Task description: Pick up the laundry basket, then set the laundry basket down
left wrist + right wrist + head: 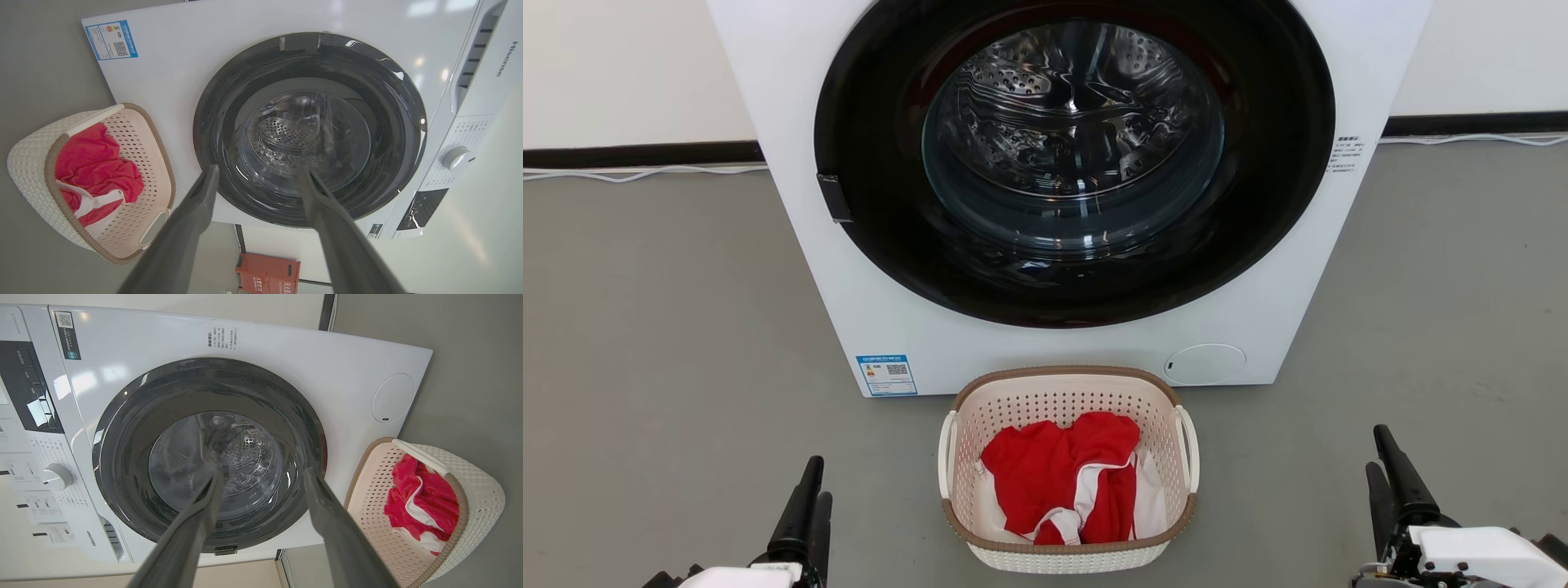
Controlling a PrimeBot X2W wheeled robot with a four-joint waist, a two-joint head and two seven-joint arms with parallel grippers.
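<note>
The laundry basket stood on the floor just before the washing machine, midway between our left claw and right claw, presumably so each side handle faced one claw. Both claws were spread, empty, well apart from it. Cream-white, perforated, brown-rimmed, it held a red-and-white garment.

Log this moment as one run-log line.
stage: pre-pickup | laundry basket: on floor before washing machine, red-white cloth inside | left gripper: fingers open, empty | right gripper: fingers open, empty
</note>
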